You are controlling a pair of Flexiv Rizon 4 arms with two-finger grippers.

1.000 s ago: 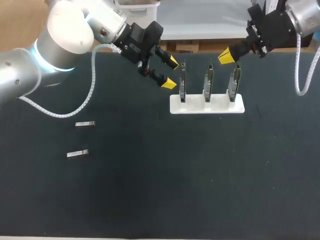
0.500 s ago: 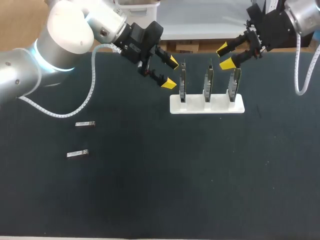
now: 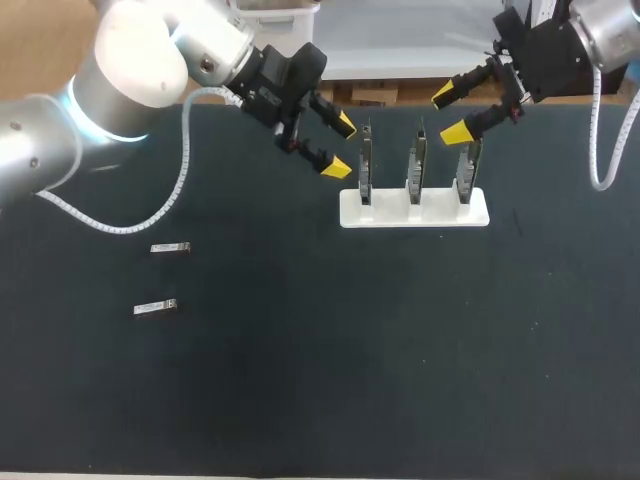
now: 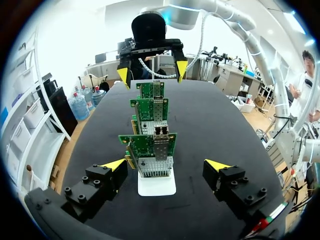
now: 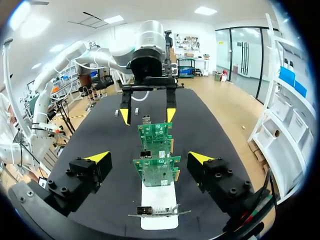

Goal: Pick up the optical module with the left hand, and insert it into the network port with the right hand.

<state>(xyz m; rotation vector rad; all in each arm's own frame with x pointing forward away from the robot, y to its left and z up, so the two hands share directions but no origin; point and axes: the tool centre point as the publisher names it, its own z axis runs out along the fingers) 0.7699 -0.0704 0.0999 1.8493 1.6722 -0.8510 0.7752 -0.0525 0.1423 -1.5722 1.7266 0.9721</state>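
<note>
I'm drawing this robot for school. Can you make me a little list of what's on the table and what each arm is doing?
Table: dark and flat
Stand: white base holding three upright green boards in a row
Optical modules: two silver ones lying flat on the table's left part, the second nearer the front edge; nothing touches them
Left end effector: open, empty, beside the left end board
Right end effector: open, empty, by the top of the right end board
Task step: no module picked up yet
</note>
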